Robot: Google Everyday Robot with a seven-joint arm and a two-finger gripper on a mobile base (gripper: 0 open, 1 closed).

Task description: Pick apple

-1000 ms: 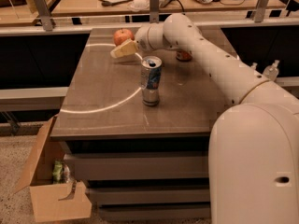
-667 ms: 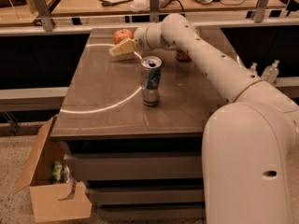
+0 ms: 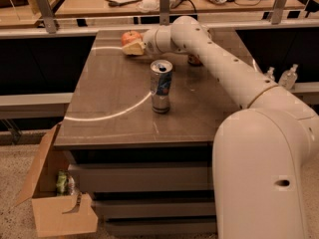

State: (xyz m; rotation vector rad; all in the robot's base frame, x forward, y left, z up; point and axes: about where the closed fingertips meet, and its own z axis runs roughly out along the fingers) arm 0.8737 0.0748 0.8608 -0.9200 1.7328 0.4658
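The apple, small, round and red-orange, sits near the far edge of the brown table. My gripper, cream-coloured at the end of the long white arm, is right at the apple's near side, low over the table. The apple's lower front is hidden behind the gripper. I cannot tell whether they touch.
A silver and blue can stands upright mid-table, just in front of the arm. A dark orange thing is mostly hidden behind the arm. An open cardboard box sits on the floor at left. A railing runs behind the table.
The gripper has edged a little farther across the table, closer to the apple. The apple and the can have not moved.
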